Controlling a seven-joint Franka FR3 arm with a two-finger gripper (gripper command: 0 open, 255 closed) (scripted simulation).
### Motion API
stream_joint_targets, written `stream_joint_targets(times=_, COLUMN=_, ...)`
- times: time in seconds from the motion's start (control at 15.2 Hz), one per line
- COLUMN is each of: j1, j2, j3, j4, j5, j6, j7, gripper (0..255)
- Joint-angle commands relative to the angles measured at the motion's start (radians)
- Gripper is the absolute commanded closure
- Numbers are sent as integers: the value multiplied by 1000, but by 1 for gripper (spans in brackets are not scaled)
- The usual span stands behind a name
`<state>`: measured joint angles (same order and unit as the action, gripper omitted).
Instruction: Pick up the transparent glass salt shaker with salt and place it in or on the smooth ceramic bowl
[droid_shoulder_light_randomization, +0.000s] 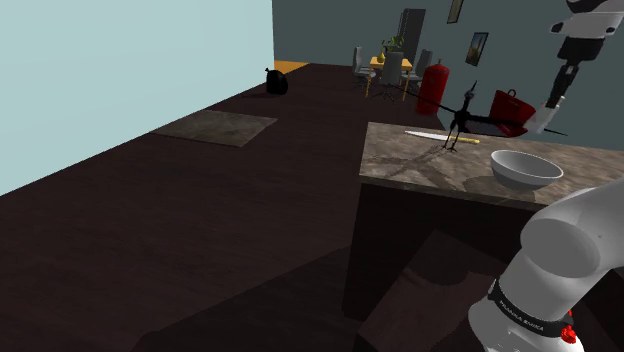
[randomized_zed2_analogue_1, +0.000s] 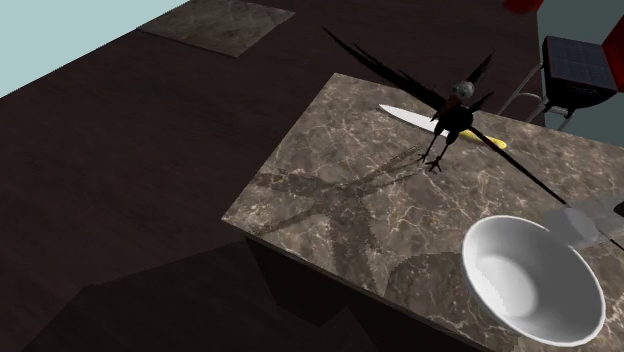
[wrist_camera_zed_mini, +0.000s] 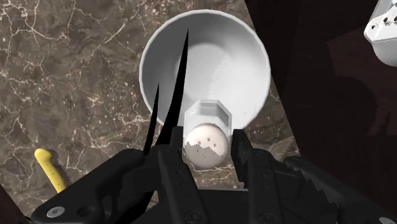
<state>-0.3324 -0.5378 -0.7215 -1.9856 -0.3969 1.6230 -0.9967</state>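
Note:
The salt shaker (wrist_camera_zed_mini: 207, 139), drawn pale grey with a hexagonal cap, is clasped between my gripper's (wrist_camera_zed_mini: 207, 153) black fingers (wrist_camera_zed_mini: 170, 162). Beyond the fingertips lies the white bowl (wrist_camera_zed_mini: 191, 44), with the shaker's cap over its near inner wall. In the shoulder view my gripper (droid_shoulder_light_randomization: 546, 114) hangs above and behind the bowl (droid_shoulder_light_randomization: 525, 168), with the pale shaker (droid_shoulder_light_randomization: 539, 123) at its tip. The second exterior view shows the faint grey shaker (randomized_zed2_analogue_1: 583, 224) hovering just past the bowl's (randomized_zed2_analogue_1: 530, 285) far right rim.
A black bird figure (randomized_zed2_analogue_1: 450, 112) with long thin wings stands mid-counter beside a knife with a yellow handle (randomized_zed2_analogue_1: 490, 142). The marble counter (randomized_zed2_analogue_1: 340, 180) drops to a dark floor. A red fire extinguisher and a grill with a red lid stand behind. My white arm's base (droid_shoulder_light_randomization: 560, 260) fills the shoulder view's lower right.

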Motion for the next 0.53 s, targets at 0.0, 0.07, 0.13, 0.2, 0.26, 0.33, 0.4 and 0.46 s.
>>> stream_joint_targets(times=0.0, j1=-3, j2=3, j3=-23, j4=5, j5=-7, j6=6, j7=-26, gripper=255)
stream_joint_targets(times=0.07, j1=-5, j2=0, j3=-26, j4=-10, j5=-10, j6=18, j7=-24, gripper=255)
stream_joint_targets(times=0.13, j1=-6, j2=-3, j3=-28, j4=-25, j5=-13, j6=31, j7=-21, gripper=255)
stream_joint_targets(times=0.2, j1=-8, j2=-6, j3=-30, j4=-40, j5=-16, j6=43, j7=-19, gripper=255)
stream_joint_targets(times=0.26, j1=-10, j2=-9, j3=-33, j4=-55, j5=-19, j6=55, j7=-17, gripper=255)
stream_joint_targets(times=0.33, j1=-11, j2=-11, j3=-35, j4=-69, j5=-22, j6=68, j7=-15, gripper=255)
stream_joint_targets(times=0.4, j1=-12, j2=-13, j3=-38, j4=-84, j5=-25, j6=80, j7=-13, gripper=255)
stream_joint_targets(times=0.46, j1=-14, j2=-15, j3=-41, j4=-98, j5=-28, j6=93, j7=-11, gripper=255)
